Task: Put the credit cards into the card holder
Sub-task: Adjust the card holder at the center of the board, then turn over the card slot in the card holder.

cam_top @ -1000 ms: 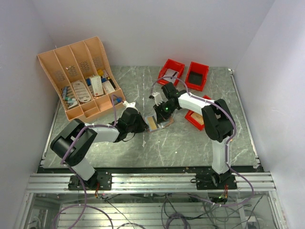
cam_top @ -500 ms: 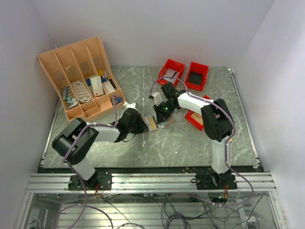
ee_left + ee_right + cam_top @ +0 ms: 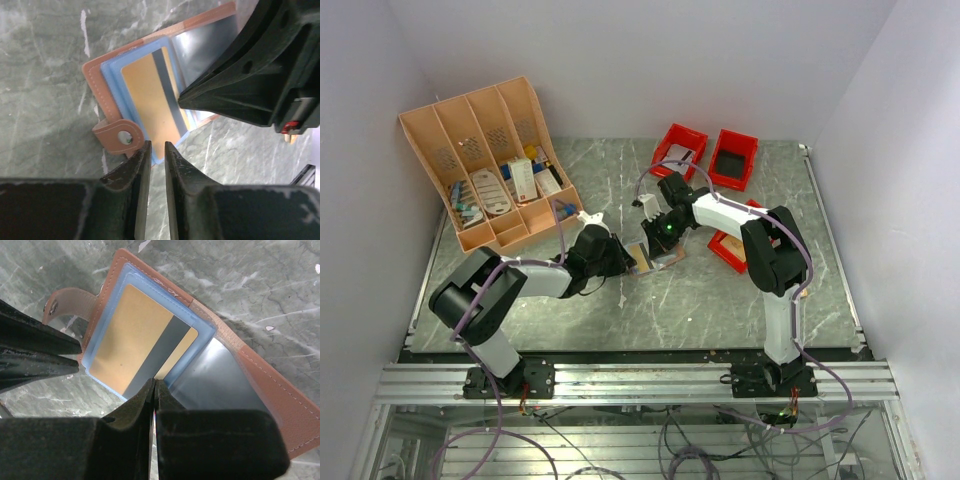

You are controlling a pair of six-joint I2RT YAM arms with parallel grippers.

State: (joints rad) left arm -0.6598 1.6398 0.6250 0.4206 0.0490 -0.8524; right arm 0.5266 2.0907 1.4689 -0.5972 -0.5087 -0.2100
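1. Mid-table, between the two arms, the card holder (image 3: 642, 258) lies open and flat on the table (image 3: 720, 300). Its strap (image 3: 111, 137), which carries the snap, is flopped out toward the left.
2. One gold card (image 3: 145, 97) with a dark stripe sits inside the holder's blue-tinted sleeve (image 3: 111, 80). It looks mostly seated.
3. The left gripper (image 3: 158, 146) has its fingers a narrow slit apart, with the tips right at the left edge of the sleeve, just beside the strap. Bare table shows through the gap, and nothing seems clamped.
4. The right gripper (image 3: 154, 384) has its fingers pressed together. The tips are at the sleeve's edge by the card's stripe, next to the clear pocket. I cannot tell whether they nip a plastic leaf or only press on it.
5. Handling, by my judgement:
   - The holder is light, soft and floppy, so it will likely slide or fold if pushed from one side only.
   - The plastic sleeves are thin and slick.
   - The card is stiff, thin and slippery, so it is best pinched by a short edge or nudged edge-on.
6. The safest hold on the holder is probably its stitched leather border, or pinning the cover flat, rather than gripping the plastic.
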